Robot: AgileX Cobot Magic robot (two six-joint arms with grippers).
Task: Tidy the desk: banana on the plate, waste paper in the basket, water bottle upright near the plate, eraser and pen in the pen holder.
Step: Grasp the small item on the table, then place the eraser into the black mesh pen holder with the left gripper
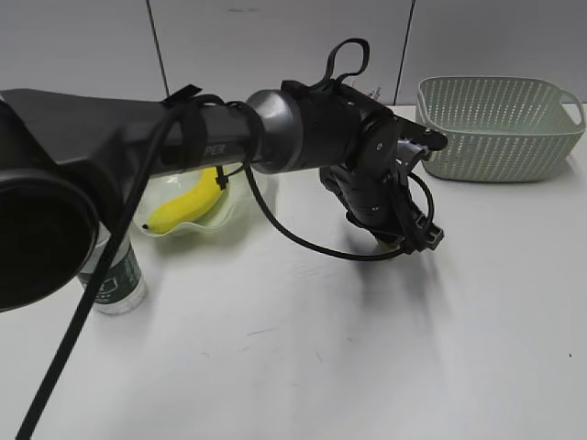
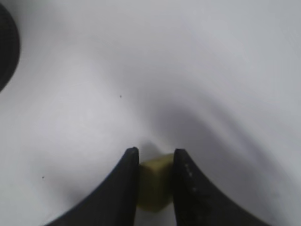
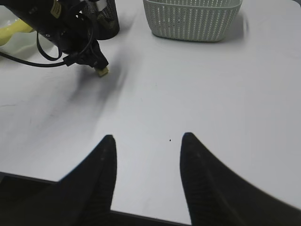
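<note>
Now the eraser step is in hand: on the desk (image 1: 303, 357), the left gripper (image 2: 155, 165) has its fingers clamped against the pale-yellow eraser (image 2: 154, 186). Next, by judgement, comes a lift toward the holder (image 3: 107, 21). Nearby, the basket (image 1: 500, 128); the banana (image 1: 188, 203) lies on the plate (image 1: 248, 197), bottle (image 1: 115, 280) beside. The right gripper (image 3: 148, 162) hangs released, empty.

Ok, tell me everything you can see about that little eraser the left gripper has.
The eraser is a small pale yellowish block with squarish edges, matte and rubbery looking. It sits pinched between the two dark fingers of the left gripper, which press on its two sides, one corner poking out past the fingertips. In the right wrist view it shows as a tiny yellow bit at the gripper's tip, just at the white desk, though whether it touches the surface is unclear.
</note>
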